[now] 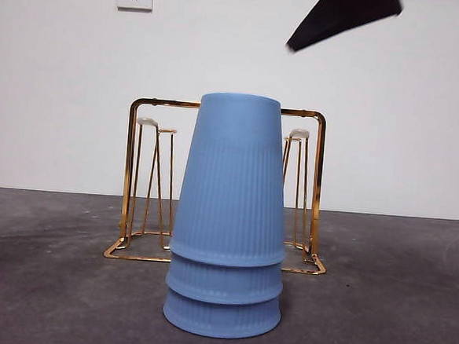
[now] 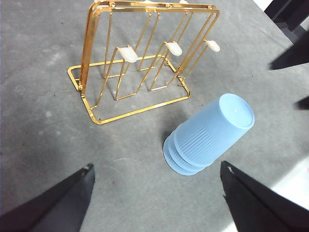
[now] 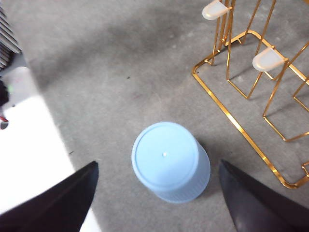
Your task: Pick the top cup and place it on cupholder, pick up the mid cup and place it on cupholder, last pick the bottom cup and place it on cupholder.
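Three blue cups, nested upside down into one stack (image 1: 228, 219), stand on the grey table (image 1: 41, 277) just in front of the gold wire cupholder (image 1: 317, 186), apart from its base. The top cup (image 3: 170, 159) shows its flat closed bottom upward; the mid cup (image 1: 224, 282) and the bottom cup (image 1: 222, 317) appear only as ribbed rims below it. The right hand (image 3: 159, 203) hangs above the stack with its jaws spread wide, the top cup lying between and just ahead of them; nothing is held. The left hand (image 2: 157, 203) is likewise wide and empty, with the stack ahead of it toward its right jaw and the cupholder farther ahead. The cups look like thin moulded plastic: probably light, somewhat springy under a squeeze, and smooth near the closed end. The vertical ribs lower on the wall should give the jaws better purchase than the plain band near the top. A hold across the upper wall, jaws on opposite sides, seems the sensible grasp. Because the cups nest closely, the mid cup may cling and rise with the top one, and the light stack could tip if nudged sideways. The white-tipped prongs (image 2: 128, 53) are thin, so the open mouth must be lowered over one squarely.
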`<action>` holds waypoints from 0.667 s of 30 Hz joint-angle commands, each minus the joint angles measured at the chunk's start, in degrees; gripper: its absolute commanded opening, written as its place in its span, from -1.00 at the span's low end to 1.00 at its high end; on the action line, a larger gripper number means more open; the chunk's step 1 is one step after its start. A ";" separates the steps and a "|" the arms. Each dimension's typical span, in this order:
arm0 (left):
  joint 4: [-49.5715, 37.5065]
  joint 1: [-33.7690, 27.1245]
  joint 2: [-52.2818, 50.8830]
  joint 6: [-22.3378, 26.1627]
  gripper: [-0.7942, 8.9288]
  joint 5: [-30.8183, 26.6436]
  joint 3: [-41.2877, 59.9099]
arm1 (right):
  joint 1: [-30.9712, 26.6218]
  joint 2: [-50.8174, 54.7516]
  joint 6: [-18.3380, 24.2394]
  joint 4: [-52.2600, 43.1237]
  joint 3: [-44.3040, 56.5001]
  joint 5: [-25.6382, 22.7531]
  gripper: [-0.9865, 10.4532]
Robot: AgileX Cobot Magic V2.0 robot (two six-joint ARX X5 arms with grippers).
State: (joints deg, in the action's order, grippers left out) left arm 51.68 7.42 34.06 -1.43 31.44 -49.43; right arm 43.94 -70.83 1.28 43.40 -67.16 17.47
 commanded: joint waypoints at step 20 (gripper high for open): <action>-0.24 0.15 0.20 0.33 0.00 0.28 -0.94 | 2.51 -14.32 0.87 -3.96 -1.18 -1.90 -0.07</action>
State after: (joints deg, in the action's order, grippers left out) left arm 51.68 7.42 34.06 -1.43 31.44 -49.43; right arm 45.80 -84.34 1.54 39.86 -67.16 15.62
